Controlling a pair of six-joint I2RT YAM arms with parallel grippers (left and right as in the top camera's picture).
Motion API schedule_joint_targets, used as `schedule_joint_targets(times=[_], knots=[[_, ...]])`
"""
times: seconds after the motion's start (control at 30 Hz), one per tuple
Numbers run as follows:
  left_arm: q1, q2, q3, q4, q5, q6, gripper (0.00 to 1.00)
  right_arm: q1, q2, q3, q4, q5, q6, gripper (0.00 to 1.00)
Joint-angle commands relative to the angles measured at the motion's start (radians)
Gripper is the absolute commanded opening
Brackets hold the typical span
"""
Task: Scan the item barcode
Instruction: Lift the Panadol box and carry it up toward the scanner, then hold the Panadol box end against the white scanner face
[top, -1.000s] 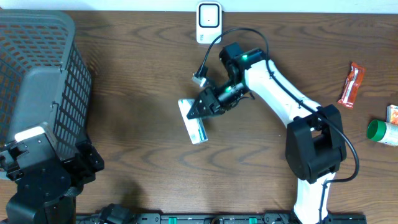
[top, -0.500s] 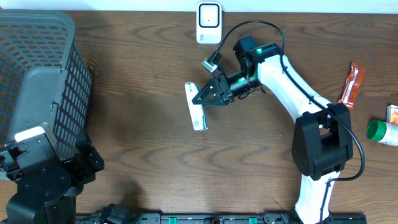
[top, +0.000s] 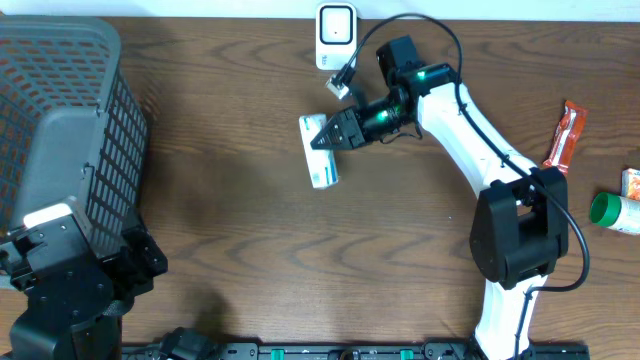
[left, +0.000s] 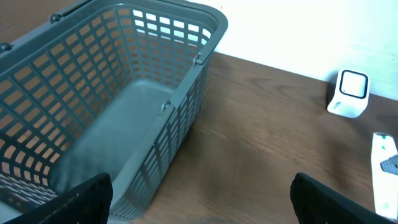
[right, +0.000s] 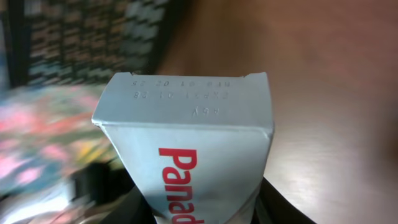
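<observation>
Your right gripper, clamped on the box, has carried it up near the scanner; the barcode may not face it yet. Your left gripper gapes wide, empty.

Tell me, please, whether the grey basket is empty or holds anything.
Empty: the left wrist view shows the basket's bare floor, nothing lying inside.

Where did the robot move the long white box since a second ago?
The right gripper, clamped on the long white cardboard box, carried it away from the robot's base, closer to the small white scanner at the far edge. The grey plastic basket, orange wrapper and green-capped bottle stayed put.
</observation>
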Motion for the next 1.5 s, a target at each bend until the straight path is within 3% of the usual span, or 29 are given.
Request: schedule_joint_targets(times=[0.0,0.2,0.47,0.6,0.87,1.27,1.47], knots=[[0.004,-0.002,0.008,0.003,-0.009,-0.006,0.91,0.018,0.008,0.068,0.019,0.289,0.077,0.34],[0.004,-0.002,0.008,0.003,-0.009,-0.006,0.91,0.058,0.008,0.129,0.072,0.695,0.06,0.36],[0.004,-0.002,0.008,0.003,-0.009,-0.006,0.91,0.138,0.012,0.13,0.279,1.224,-0.132,0.34],[0.004,-0.002,0.008,0.003,-0.009,-0.006,0.91,0.163,0.028,0.13,0.438,1.398,-0.268,0.35],[0.004,-0.002,0.008,0.003,-0.009,-0.006,0.91,0.156,0.113,0.13,0.817,1.579,-0.548,0.41],[0.004,-0.002,0.008,0.003,-0.009,-0.006,0.92,0.187,0.349,0.188,1.255,1.651,-0.953,0.41],[0.004,-0.002,0.008,0.003,-0.009,-0.006,0.91,0.195,0.446,0.324,1.258,1.607,-0.937,0.4]])
